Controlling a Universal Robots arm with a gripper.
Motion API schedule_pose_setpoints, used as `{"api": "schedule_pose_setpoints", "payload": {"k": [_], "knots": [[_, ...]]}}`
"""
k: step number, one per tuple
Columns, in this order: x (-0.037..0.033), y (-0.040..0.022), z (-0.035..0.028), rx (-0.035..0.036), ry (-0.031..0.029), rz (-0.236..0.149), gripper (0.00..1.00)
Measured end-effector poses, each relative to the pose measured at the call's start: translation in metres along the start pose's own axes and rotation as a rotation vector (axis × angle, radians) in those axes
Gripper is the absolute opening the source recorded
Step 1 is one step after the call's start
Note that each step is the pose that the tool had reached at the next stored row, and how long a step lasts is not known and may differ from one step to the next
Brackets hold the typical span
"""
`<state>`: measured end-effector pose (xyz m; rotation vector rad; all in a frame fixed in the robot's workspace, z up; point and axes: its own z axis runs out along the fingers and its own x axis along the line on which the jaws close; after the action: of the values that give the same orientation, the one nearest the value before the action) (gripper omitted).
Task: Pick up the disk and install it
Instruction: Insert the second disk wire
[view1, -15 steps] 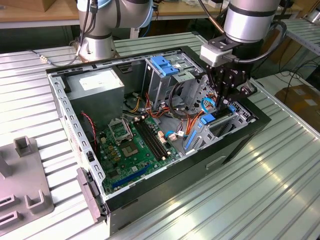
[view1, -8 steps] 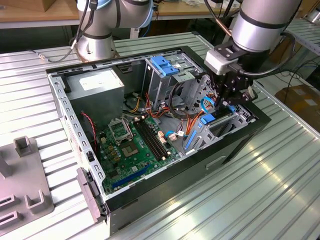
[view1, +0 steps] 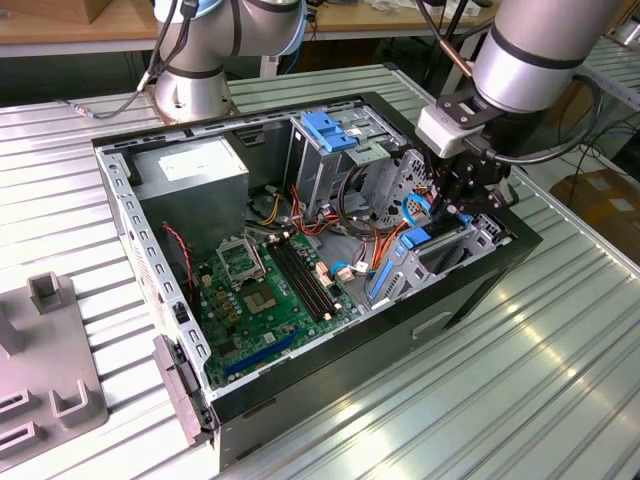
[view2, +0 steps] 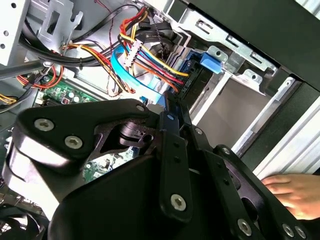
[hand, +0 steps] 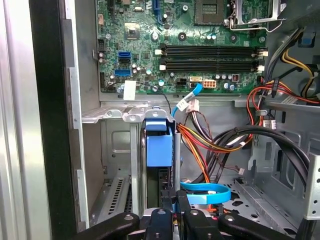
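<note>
- The disk (hand: 159, 145) is seen edge-on, standing upright in the drive bay at the case's front corner, blue carrier rail uppermost; in the exterior view it lies at about 3 o'clock of the motherboard (view1: 265, 285).
- The gripper (hand: 172, 212) is set at the disk's near edge; jaws appear clenched on it, thin edge pinched between them.
- Disk judged rigid, moderately heavy, shock-sensitive; best held by the side rails, never the label face.
- A person's hand (view2: 295, 192) is caught in the second wrist view, outside the case.
- The power supply (view1: 195, 170) is shown in the exterior view.
</note>
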<state>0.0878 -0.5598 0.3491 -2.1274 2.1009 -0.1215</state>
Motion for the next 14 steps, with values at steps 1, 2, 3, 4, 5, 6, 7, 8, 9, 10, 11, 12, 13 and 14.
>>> {"api": "schedule_pose_setpoints", "payload": {"k": [1, 2, 3, 4, 5, 6, 7, 8, 9, 10, 11, 12, 13, 14], "knots": [[0.0006, 0.0001, -0.0001, 0.0002, -0.0001, 0.0, 0.16], [0.0009, 0.0001, -0.0002, 0.0002, -0.0001, 0.0, 0.16], [0.0011, 0.0001, -0.0001, 0.0004, -0.0001, 0.0, 0.16], [0.0011, 0.0001, 0.0, 0.0007, -0.0001, 0.0, 0.16], [0.0012, 0.0002, 0.0002, 0.0008, -0.0002, 0.0, 0.16], [0.0013, 0.0002, 0.0003, 0.0009, -0.0003, 0.0, 0.16], [0.0015, 0.0003, 0.0004, 0.001, -0.0004, 0.0, 0.16], [0.0016, 0.0003, 0.0005, 0.001, -0.0003, 0.0, 0.16], [0.0019, 0.0004, 0.0009, 0.0009, -0.0001, 0.0, 0.16], [0.002, 0.0005, 0.0011, 0.0009, 0.0, 0.0, 0.16], [0.002, 0.0005, 0.0015, 0.0009, -0.0001, 0.0, 0.16], [0.0021, 0.0006, 0.0021, 0.0009, -0.0001, 0.0, 0.16], [0.0021, 0.0007, 0.0024, 0.001, 0.0, 0.0, 0.16], [0.0022, 0.0007, 0.0029, 0.0011, 0.0, 0.0, 0.16]]}}
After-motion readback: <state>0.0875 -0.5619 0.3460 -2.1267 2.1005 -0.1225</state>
